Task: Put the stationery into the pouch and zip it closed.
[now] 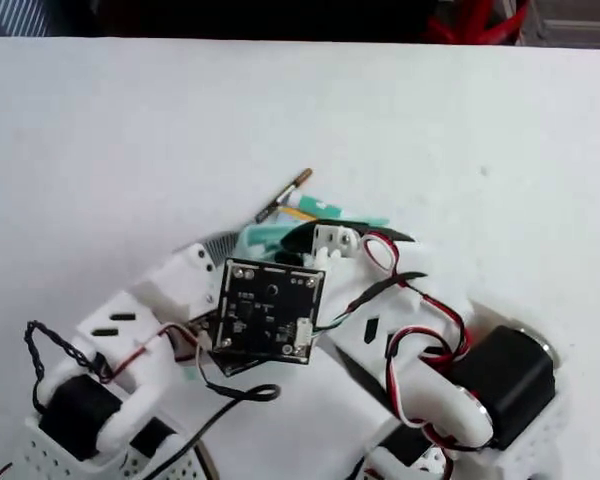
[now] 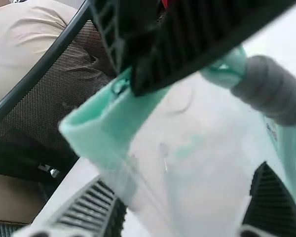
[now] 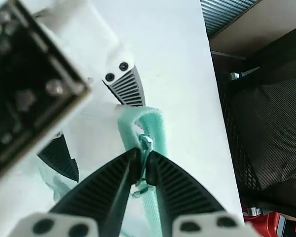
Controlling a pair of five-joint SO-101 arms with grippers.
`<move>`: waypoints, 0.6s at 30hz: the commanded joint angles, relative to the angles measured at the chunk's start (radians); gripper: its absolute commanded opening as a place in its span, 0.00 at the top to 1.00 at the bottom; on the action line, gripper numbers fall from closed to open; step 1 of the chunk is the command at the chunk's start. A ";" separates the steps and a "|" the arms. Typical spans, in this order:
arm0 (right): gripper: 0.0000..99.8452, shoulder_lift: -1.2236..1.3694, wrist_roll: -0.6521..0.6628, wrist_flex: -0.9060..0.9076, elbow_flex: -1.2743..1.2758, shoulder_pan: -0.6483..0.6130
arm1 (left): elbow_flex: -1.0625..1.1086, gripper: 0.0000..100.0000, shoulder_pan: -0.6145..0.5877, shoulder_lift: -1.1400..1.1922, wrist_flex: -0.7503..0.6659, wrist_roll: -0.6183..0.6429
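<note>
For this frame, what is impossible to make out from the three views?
- High view: a camera board covers much of the pouch; how far it is zipped is hidden.
- High view: the pens' near ends are covered, so in or out is unclear.
- Left wrist view: the pouch's contents are blurred.
- Right wrist view: the right gripper, shut on the zip pull, hides the rest of the zip.

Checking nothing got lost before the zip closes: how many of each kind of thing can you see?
Pouch: 1
Stationery pieces: 3, a brown pen, a yellow piece and a white-and-teal piece
End effectors: 2, the left end effector and the right end effector
Total: 6
</note>
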 commanded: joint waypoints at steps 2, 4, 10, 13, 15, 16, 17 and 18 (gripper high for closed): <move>0.98 -0.005 0.006 -0.008 -0.008 0.039 | -0.005 0.73 0.022 -0.002 0.043 0.018; 0.98 -0.005 0.005 -0.010 0.011 0.058 | -0.005 0.81 0.022 -0.002 0.048 0.020; 0.98 -0.015 0.009 -0.016 0.121 0.067 | 0.060 0.94 0.024 -0.002 0.038 0.020; 0.98 -0.015 0.005 -0.018 0.146 0.085 | 0.092 0.93 0.024 -0.002 0.038 0.020; 0.98 -0.015 0.005 -0.019 0.150 0.099 | 0.109 0.93 0.024 -0.002 0.038 0.020; 0.98 -0.015 0.003 -0.024 0.152 0.104 | 0.117 0.93 0.024 -0.002 0.038 0.020; 0.98 -0.015 0.003 -0.025 0.153 0.113 | 0.121 0.93 0.024 -0.002 0.038 0.020; 0.98 -0.015 0.003 -0.025 0.161 0.120 | 0.124 0.93 0.024 -0.002 0.038 0.020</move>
